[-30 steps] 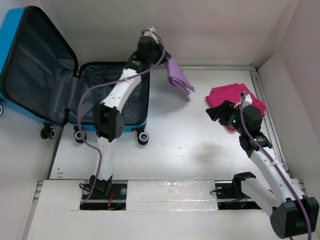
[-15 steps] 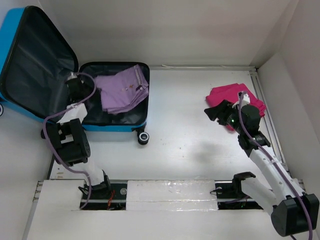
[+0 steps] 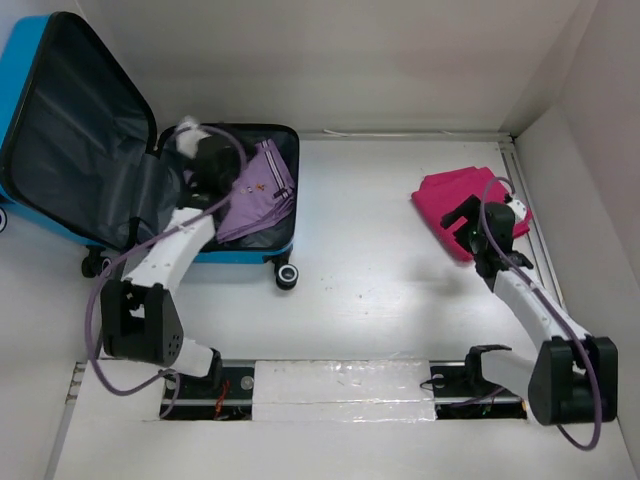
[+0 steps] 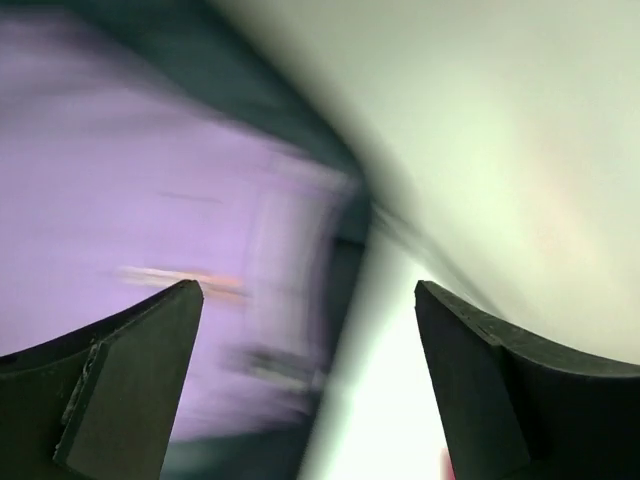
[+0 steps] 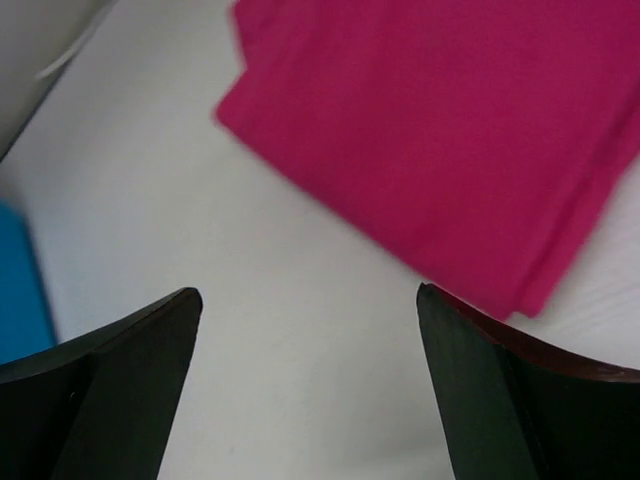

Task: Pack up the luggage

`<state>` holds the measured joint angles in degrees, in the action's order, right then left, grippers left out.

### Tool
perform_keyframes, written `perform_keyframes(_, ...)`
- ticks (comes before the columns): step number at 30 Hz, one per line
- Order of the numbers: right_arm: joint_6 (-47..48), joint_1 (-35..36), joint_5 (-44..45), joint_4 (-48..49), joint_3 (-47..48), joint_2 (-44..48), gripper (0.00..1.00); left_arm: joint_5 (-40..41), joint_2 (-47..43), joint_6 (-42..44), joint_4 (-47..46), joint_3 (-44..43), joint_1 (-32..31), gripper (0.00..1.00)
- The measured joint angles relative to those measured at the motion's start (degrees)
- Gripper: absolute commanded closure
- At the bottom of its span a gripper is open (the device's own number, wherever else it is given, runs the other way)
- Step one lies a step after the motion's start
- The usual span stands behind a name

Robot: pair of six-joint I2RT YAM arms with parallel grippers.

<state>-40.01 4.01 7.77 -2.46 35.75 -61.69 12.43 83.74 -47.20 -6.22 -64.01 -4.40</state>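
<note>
Overhead, we see purple cloth (image 3: 262, 190) inside the open luggage (image 3: 20, 60), far left; only wrist views show left fingers (image 4: 120, 390) and right fingers (image 5: 110, 390) released.

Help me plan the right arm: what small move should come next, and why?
Probably ease the right claw down onto the pink cloth: its open jaws are above it, outside the luggage where the purple cloth already sits.
</note>
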Motion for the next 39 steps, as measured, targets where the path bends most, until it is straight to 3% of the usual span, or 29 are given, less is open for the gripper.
perform_keyframes(5,-4.0,-8.2,5.9,-2.7,2.2,-8.2,0.12,7.2,0.2,5.4,-8.3,-5.0,-28.0,0.19)
perform_keyframes(7,-5.2,-11.6,6.6,-3.1,2.6,-10.3,0.13,7.8,3.6,6.6,-10.6,-5.3,-36.0,0.19)
perform_keyframes(9,-6.1,-14.4,6.6,-3.1,2.9,-12.5,0.14,7.2,10.1,7.1,-11.2,-6.6,-41.8,0.19)
perform_keyframes(12,-6.8,-18.1,5.1,-3.1,4.0,-17.6,0.2,4.4,20.1,7.0,-10.9,-7.7,-45.6,0.2)
perform_keyframes(18,-6.7,-20.3,-1.0,-3.4,8.1,-27.0,0.85,-1.6,28.3,5.5,-9.8,-7.6,-46.6,0.2)
perform_keyframes(20,-5.9,-20.3,-3.4,-3.4,9.2,-27.6,0.99,-3.1,28.3,4.6,-11.2,-7.6,-46.6,0.2)
perform_keyframes(26,-4.7,-18.2,-9.4,-0.3,7.7,-27.3,0.99,-6.8,28.3,1.9,-13.8,-7.6,-46.4,0.2)
perform_keyframes(33,-3.0,-7.8,-15.3,2.6,-1.6,-16.7,0.77,-9.6,29.6,-1.4,-15.0,-7.5,-43.1,0.2)
perform_keyframes(36,-2.2,-5.4,-19.1,1.2,-3.0,-12.4,0.37,-9.7,31.6,-2.1,-14.9,-7.6,-41.6,0.2)
perform_keyframes(37,-1.7,-4.9,-20.0,0.9,-3.0,-11.4,0.18,-9.8,32.6,-2.3,-14.5,-8.0,-41.4,0.2)
perform_keyframes(39,-0.6,-4.0,-20.8,0.5,-2.9,-9.6,0.11,-9.9,35.1,-2.6,-13.0,-9.7,-41.3,0.2)
